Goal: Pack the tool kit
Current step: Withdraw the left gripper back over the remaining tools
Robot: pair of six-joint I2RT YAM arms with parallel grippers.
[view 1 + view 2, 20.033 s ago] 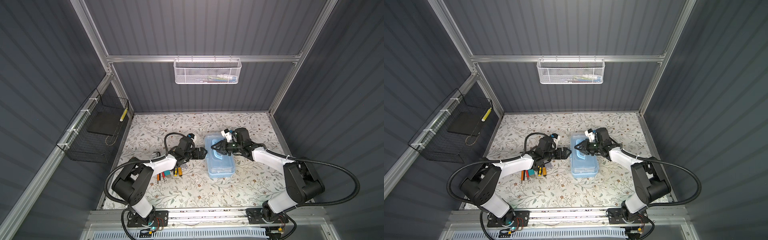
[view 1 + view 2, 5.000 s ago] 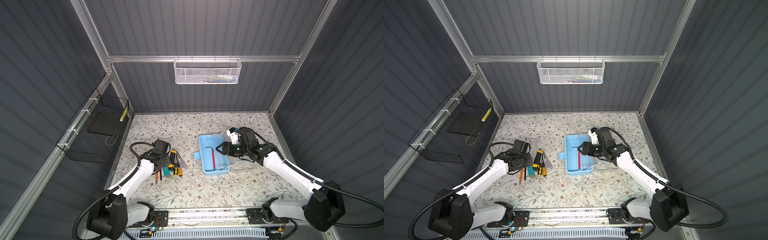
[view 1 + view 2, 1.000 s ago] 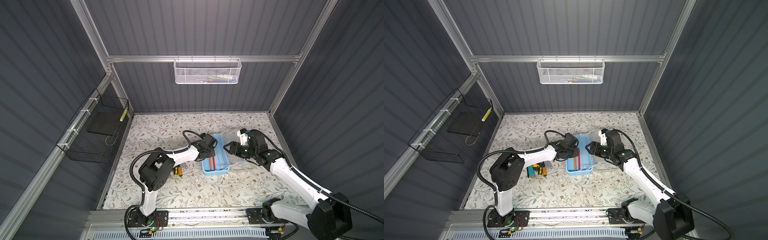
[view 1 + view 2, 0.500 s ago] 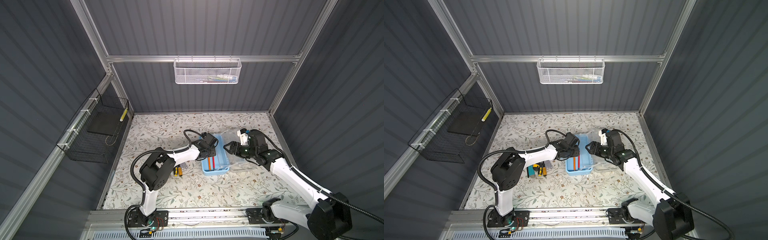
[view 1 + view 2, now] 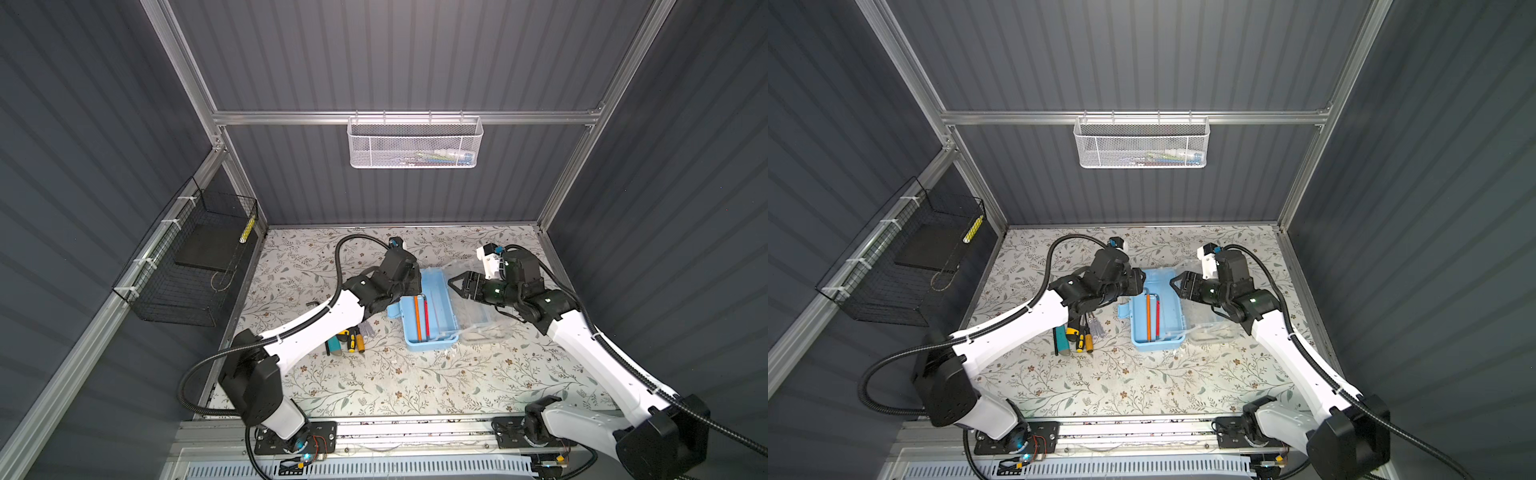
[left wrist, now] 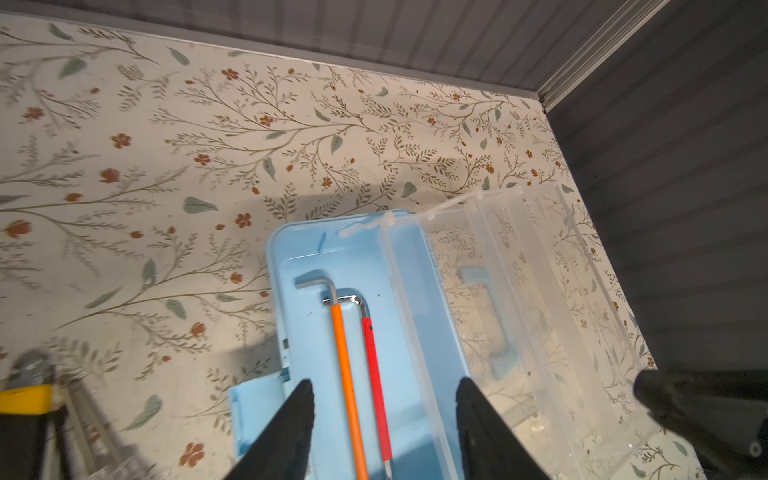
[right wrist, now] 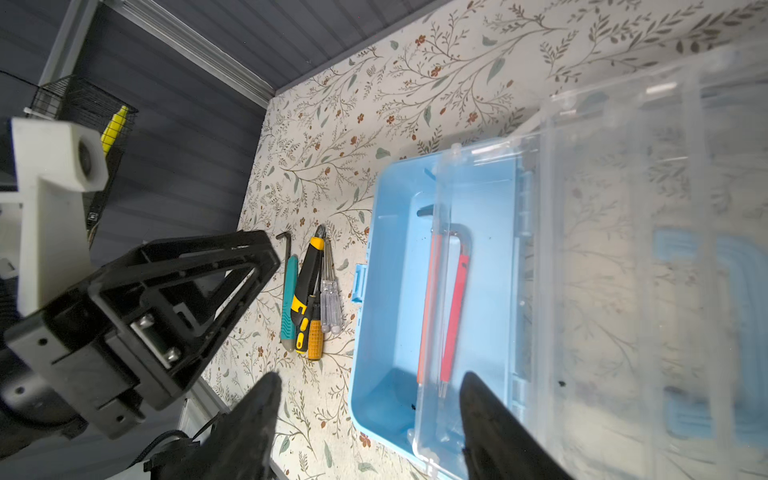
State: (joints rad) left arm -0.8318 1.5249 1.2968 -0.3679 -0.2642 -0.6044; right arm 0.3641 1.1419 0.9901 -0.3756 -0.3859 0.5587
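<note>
The light-blue box of the tool kit lies open in the middle of the mat. An orange hex key and a red hex key lie side by side on its floor. Its clear lid is folded out to the right. My left gripper hovers open over the box's far left end, nothing between its fingers. My right gripper hangs open above the box's far right edge, also holding nothing. Left of the box, loose on the mat, lie yellow-black tools, a teal-handled tool and a black hex key.
A white mesh basket hangs on the back wall's rail. A black wire basket hangs on the left wall. Grey walls close the mat in at the back and both sides. My left arm lies across the mat above the loose tools.
My left gripper's jaws have spread apart over the box, and the orange hex key lies in it beside the red one. The right arm has risen and its gripper has opened.
</note>
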